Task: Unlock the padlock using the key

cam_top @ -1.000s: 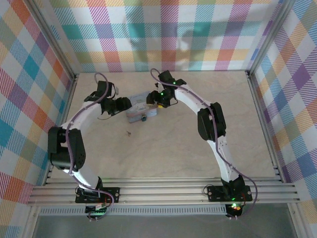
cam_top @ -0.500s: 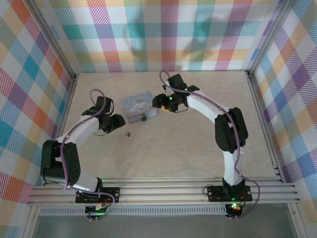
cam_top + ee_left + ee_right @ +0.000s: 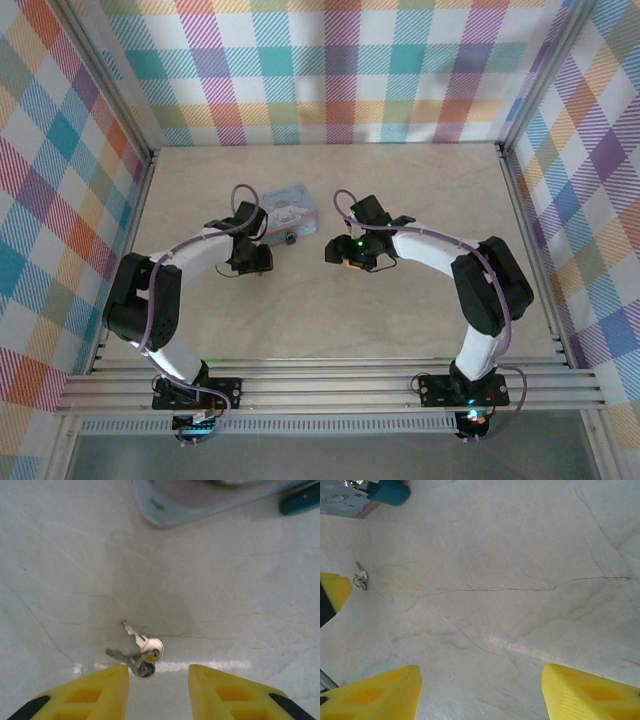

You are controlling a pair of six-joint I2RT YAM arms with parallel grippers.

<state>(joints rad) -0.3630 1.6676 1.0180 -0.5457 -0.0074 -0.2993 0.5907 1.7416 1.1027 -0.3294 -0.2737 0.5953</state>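
The key [image 3: 142, 652] is a pair of small silvery keys on a ring, lying flat on the pale table just ahead of my left gripper [image 3: 159, 680]. The yellow fingers [image 3: 95, 692] stand apart with nothing between them, and the ring lies by the left tip. The right wrist view also shows the key [image 3: 361, 577]. The padlock [image 3: 290, 238] is a tiny teal-dark lock at the near edge of the pastel tin box [image 3: 288, 210]. My right gripper [image 3: 333, 252] hovers open over bare table to the right of the padlock [image 3: 390, 492].
The tin box [image 3: 200, 500] lies beyond the key, with the padlock [image 3: 300, 500] at the middle of its near edge. Checked walls and metal rails close in the table on three sides. Bare table stretches to the right and toward the near edge.
Both arms have left the tin box and come nearer. The left gripper has moved down over the key and its jaws have narrowed. The right gripper has swung right of the padlock.
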